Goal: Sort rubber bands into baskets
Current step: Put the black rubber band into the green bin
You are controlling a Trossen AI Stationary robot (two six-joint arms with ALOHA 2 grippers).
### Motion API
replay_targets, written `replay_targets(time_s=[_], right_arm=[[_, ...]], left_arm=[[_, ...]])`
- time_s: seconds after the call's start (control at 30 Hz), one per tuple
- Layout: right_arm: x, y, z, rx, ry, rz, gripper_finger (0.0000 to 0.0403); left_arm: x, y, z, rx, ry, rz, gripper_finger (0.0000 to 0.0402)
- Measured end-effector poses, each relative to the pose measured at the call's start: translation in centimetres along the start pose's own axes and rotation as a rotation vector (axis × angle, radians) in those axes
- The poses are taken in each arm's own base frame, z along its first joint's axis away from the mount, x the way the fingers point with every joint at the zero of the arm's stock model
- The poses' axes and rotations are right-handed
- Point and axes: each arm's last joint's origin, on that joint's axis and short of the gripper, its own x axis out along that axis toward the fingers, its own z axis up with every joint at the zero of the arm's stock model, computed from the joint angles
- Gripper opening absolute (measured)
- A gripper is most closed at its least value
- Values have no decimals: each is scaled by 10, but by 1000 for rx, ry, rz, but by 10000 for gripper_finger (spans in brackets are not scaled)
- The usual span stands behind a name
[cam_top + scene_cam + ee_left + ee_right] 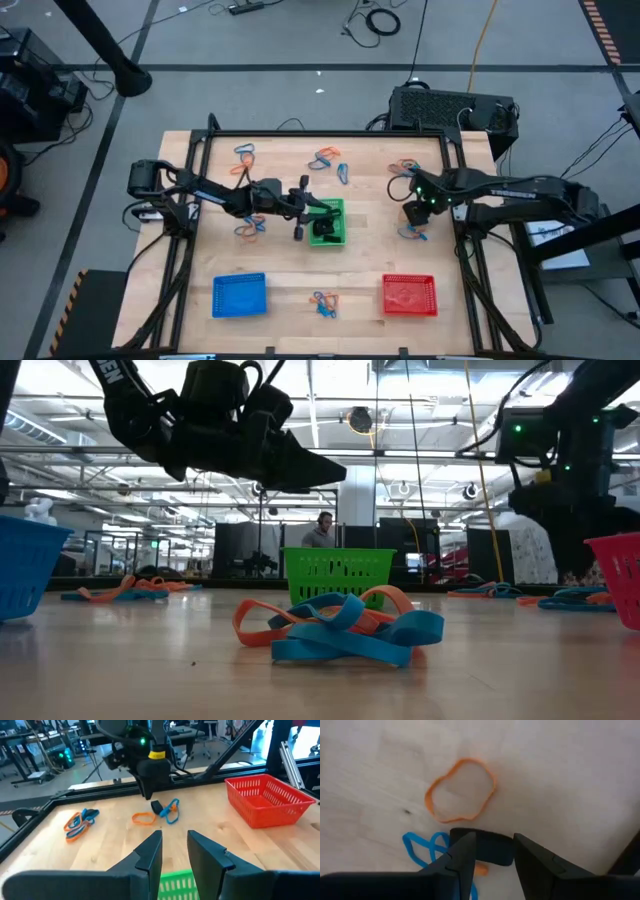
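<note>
Pale wood surface (290, 255), smooth and matt, with faint grain. Plastic mesh baskets, blue (240, 295), green (334, 212) and red (410, 295), slightly glossy. Thin matt rubber bands (461, 789), orange, blue and black. Black metal frame (196, 160), matt. Gripper fingers (147, 855) of dark matt plastic.

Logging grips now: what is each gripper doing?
Left gripper: open, empty, over the green basket.
Right gripper: open, astride a black band on the table.
</note>
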Motion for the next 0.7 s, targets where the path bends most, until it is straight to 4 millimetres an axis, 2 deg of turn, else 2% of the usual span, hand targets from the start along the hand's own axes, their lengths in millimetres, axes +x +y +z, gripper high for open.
replay_targets(time_s=[0.17,0.53,0.63,0.7], right_arm=[[13,-5,-8,-19,68,-76,123],[30,-12,-16,-56,78,-77,122],[31,-12,-16,-73,79,-72,105],[31,-11,-16,-87,74,-62,76]], left_arm=[[1,-5,-2,-3,28,-19,99],[1,-8,-3,-3,37,-30,99],[1,-8,-3,-3,37,-29,99],[1,-8,-3,-1,36,-29,99]])
